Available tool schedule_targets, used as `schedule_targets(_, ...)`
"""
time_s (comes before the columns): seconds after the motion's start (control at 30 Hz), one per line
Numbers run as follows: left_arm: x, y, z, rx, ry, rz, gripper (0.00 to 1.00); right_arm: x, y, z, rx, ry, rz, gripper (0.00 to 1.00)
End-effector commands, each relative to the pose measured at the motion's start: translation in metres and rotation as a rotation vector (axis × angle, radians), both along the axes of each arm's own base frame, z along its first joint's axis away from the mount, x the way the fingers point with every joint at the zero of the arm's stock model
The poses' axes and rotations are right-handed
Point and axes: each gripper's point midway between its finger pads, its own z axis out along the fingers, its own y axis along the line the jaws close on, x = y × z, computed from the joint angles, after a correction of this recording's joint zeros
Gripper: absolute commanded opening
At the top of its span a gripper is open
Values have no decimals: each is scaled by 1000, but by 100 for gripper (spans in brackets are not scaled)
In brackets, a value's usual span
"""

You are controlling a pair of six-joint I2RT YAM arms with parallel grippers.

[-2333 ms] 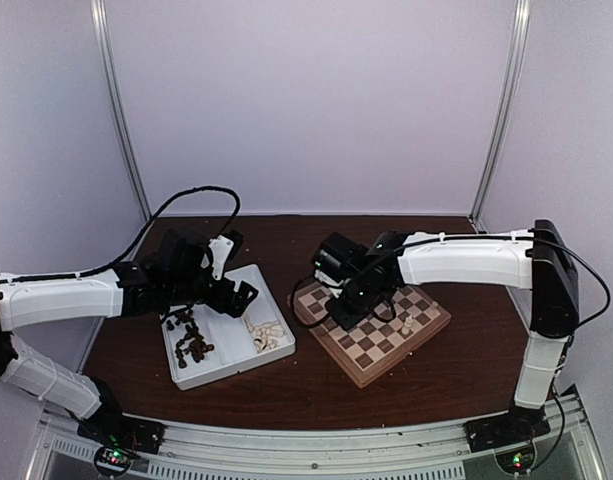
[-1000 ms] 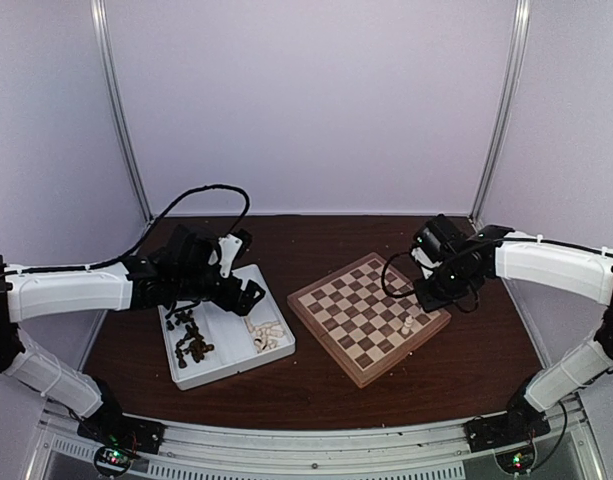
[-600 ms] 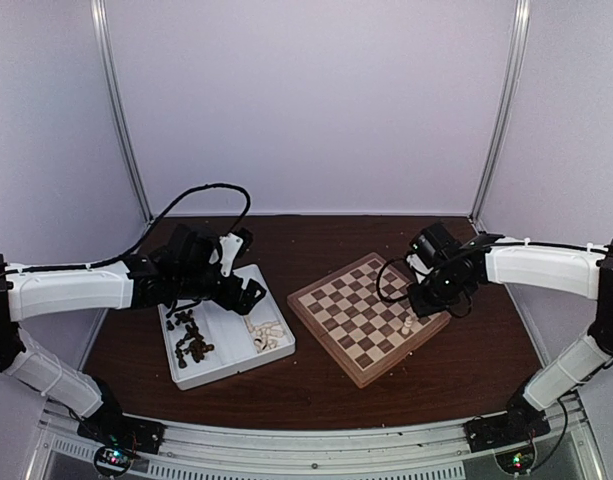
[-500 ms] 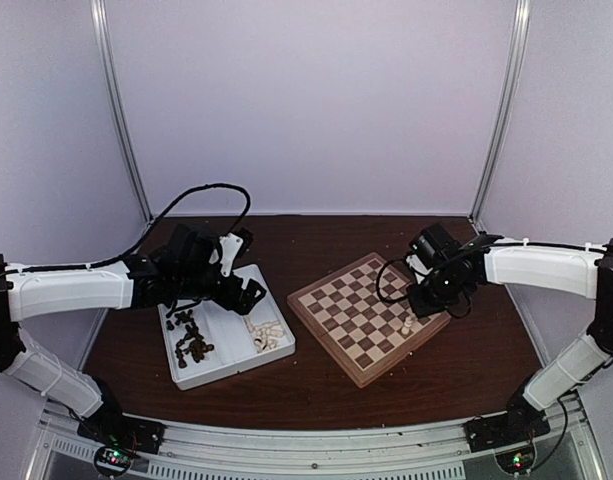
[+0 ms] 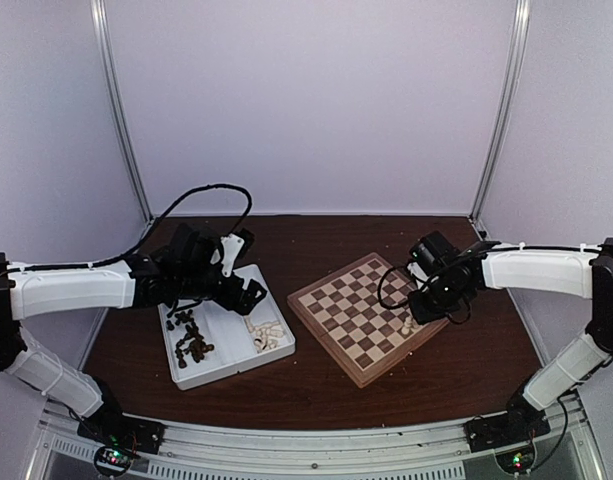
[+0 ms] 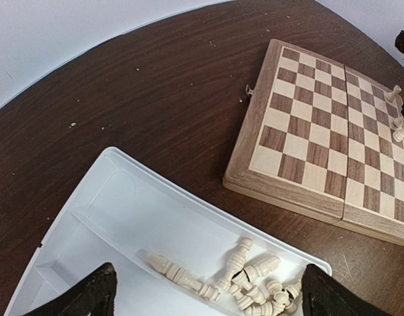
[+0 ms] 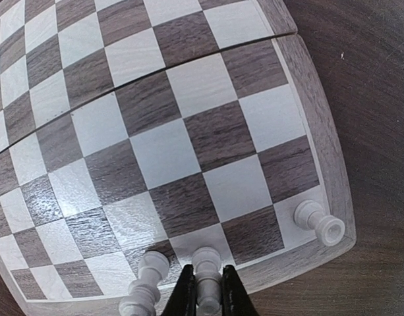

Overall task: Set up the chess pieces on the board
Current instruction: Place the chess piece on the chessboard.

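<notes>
The board [image 5: 369, 316] lies right of centre; it also shows in the left wrist view [image 6: 320, 141] and the right wrist view [image 7: 155, 138]. My right gripper [image 7: 207, 296] is shut on a cream-white chess piece [image 7: 207, 263] standing on an edge square of the board's right side. Two more cream pieces stand on the same row: one [image 7: 145, 280] beside it, one [image 7: 320, 224] in the corner. My left gripper [image 6: 205, 293] is open over the white tray [image 5: 229, 325], above several cream pieces [image 6: 254, 276]. Dark brown pieces [image 5: 191, 340] lie in the tray's left compartment.
The tray has two compartments and stands left of the board on the dark wooden table [image 5: 316, 245]. White booth walls close in the back and sides. A black cable [image 5: 201, 195] loops behind the left arm.
My right arm swung from the board's left side across to the board's right edge with the cream piece and lowered it. The left arm barely moved.
</notes>
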Motion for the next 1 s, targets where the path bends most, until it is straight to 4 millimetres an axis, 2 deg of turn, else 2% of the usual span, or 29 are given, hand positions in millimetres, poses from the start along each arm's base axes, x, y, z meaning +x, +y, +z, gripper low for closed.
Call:
schedule_targets(0.0, 8, -7, 15, -38, -17, 2, 98, 3, -1, -6, 2, 0, -16, 0)
schedule_targets(0.37, 8, -8, 14, -36, -11, 1, 98, 3, 5, -9, 24, 15, -3, 0)
schedule_targets(0.67, 9, -9, 14, -28, -8, -1, 98, 5, 3, 0, 19, -5, -4, 11)
schedule_targets(0.97, 10, -8, 13, -22, -3, 4, 98, 7, 3, 6, 22, -13, -1, 16)
